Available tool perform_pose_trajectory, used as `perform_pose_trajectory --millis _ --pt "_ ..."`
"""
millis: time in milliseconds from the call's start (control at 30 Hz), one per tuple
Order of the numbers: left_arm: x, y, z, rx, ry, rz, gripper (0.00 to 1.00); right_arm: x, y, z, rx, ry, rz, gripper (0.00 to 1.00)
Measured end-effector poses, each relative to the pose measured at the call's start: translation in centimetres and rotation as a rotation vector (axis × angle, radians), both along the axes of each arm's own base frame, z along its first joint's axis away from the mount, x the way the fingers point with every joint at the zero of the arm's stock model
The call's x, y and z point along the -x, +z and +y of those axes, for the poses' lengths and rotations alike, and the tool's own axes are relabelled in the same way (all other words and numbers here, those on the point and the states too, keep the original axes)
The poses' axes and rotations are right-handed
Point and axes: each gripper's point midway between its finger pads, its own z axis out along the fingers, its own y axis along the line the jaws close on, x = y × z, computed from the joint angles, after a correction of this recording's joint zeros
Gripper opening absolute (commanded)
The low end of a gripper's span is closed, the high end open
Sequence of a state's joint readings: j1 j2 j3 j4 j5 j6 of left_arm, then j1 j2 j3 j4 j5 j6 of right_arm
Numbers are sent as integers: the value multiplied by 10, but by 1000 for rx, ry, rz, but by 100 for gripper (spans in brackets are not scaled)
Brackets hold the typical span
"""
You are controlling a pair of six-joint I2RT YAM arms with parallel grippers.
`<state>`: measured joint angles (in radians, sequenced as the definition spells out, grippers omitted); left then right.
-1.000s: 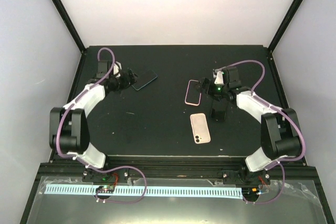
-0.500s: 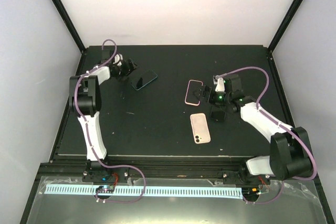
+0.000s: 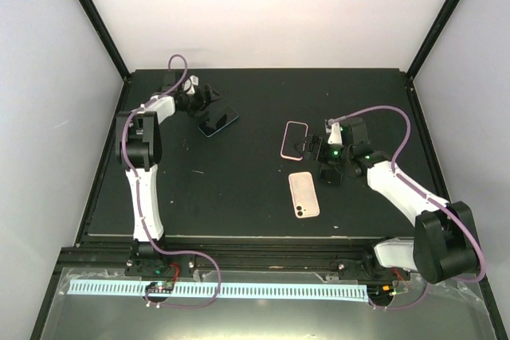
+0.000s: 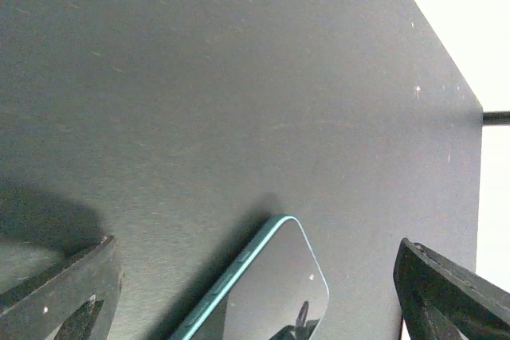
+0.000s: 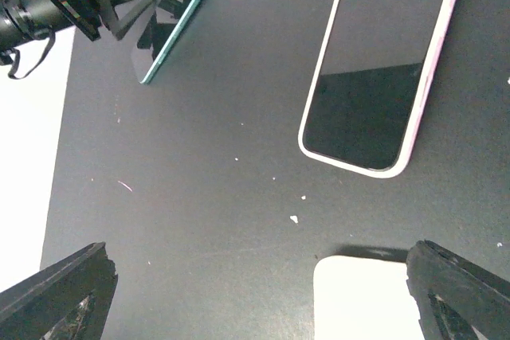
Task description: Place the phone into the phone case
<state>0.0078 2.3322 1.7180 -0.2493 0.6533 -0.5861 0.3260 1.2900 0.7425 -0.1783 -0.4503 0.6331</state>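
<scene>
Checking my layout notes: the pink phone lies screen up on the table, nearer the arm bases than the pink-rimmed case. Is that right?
Not quite: the pink phone lies back up, with its camera lenses showing in the top external view. It does lie nearer the arm bases than the pink-rimmed case.

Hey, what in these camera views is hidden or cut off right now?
Teal phone: left wrist view, the bottom edge cuts off most of it.
Pink phone: right wrist view, only one end shows above the bottom edge.
Case: right wrist view, the top edge crops its far end; its dark glossy inside leaves unclear whether it is empty.
</scene>
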Motion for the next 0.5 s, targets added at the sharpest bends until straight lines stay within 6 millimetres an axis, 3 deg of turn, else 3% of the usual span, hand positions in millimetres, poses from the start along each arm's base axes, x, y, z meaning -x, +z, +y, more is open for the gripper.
perform_pose_trajectory --millis 233,500 --pt "11 -1 -36 9 -113 4 93 20 -18 -4 65 0 57 100" --pt "34 -5 -60 -22 -203 4 92 58 -59 -4 178 31 175 100"
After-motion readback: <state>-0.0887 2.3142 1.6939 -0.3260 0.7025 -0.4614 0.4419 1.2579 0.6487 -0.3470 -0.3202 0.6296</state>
